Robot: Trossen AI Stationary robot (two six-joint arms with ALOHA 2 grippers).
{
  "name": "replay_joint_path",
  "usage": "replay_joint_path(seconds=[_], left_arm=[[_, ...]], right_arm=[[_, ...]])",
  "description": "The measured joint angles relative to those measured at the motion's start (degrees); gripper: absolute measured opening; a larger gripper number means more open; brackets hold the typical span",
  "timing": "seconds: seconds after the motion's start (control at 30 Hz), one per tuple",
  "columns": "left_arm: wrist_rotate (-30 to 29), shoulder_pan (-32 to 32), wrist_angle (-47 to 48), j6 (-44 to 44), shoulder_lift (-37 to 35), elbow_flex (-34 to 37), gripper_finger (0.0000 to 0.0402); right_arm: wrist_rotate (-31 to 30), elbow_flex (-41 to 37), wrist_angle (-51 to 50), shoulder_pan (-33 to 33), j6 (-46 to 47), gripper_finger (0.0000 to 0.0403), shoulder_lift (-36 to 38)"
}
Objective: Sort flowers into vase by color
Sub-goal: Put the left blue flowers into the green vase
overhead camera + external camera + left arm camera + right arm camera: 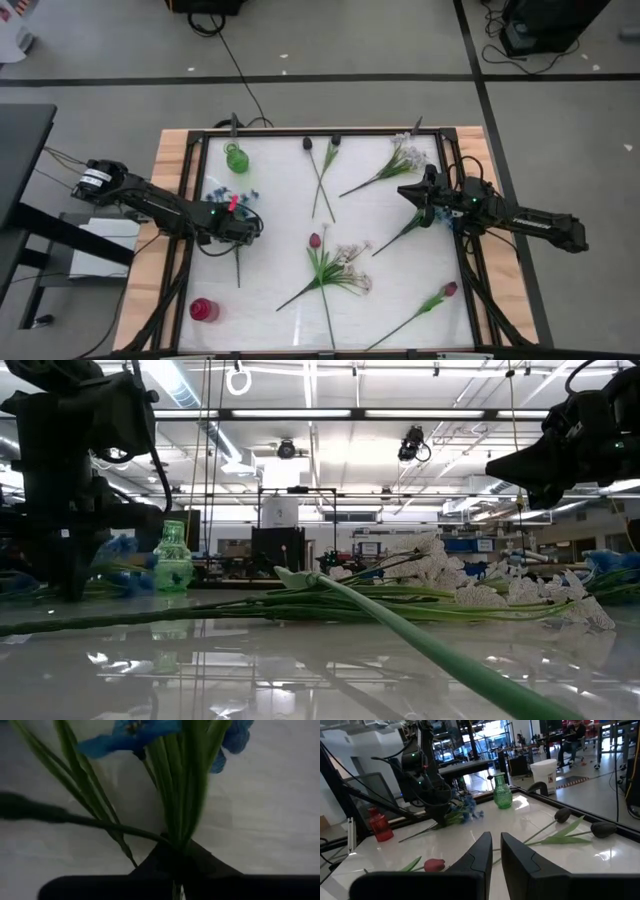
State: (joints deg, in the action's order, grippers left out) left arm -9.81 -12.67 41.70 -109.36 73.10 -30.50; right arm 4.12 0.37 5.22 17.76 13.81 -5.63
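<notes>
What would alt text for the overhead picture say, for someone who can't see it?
Seen from above, the left end effector is shut on a blue flower near a green vase. The right end effector hovers among scattered white flowers, pink-red tulips and dark buds; a red vase stands nearer.

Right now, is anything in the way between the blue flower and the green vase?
Nothing visible. The left claw is shut on the blue flower, and the table between it and the green vase looks bare.

Table (280,210) glossy white, mirror-smooth, edged in pale wood; green vase (236,158) and red vase (204,310) clear and shiny; grippers matt black.
</notes>
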Motion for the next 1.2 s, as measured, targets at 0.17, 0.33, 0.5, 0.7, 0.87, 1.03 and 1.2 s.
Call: replay_joint_path(seconds=[0.17,0.33,0.5,0.7,0.87,1.03,1.2], left_arm=[[-0.04,0.02,-0.74,3.37,-0.72,-0.91,0.0008],[-0.01,0.04,-4.82,10.76,-0.79,-3.94,0.0009],[-1.55,2.14,-7.43,23.79,-0.81,-7.66,0.0009],[-3.68,8.48,-8.10,45.31,-0.83,-13.99,0.0009],[-4.11,14.57,-8.14,61.10,-0.83,-21.67,0.0009],[-5.54,19.55,-8.14,75.19,-0.85,-29.91,0.0009],[-5.50,24.37,-8.79,89.50,-0.89,-35.57,0.0009]], right_arm=[[0.00,0.01,0.16,0.00,0.00,0.0049,0.02],[0.00,0.00,0.17,0.02,0.00,0.0049,0.00],[0.00,-0.01,0.30,0.02,0.01,0.0049,0.00],[0.00,0.01,0.30,0.01,0.00,0.0049,0.00],[0.00,-0.01,0.30,0.01,-0.01,0.0049,0.00],[-0.01,0.01,0.30,0.00,0.00,0.0049,0.00],[0.00,0.01,0.30,0.02,0.01,0.0049,0.00]])
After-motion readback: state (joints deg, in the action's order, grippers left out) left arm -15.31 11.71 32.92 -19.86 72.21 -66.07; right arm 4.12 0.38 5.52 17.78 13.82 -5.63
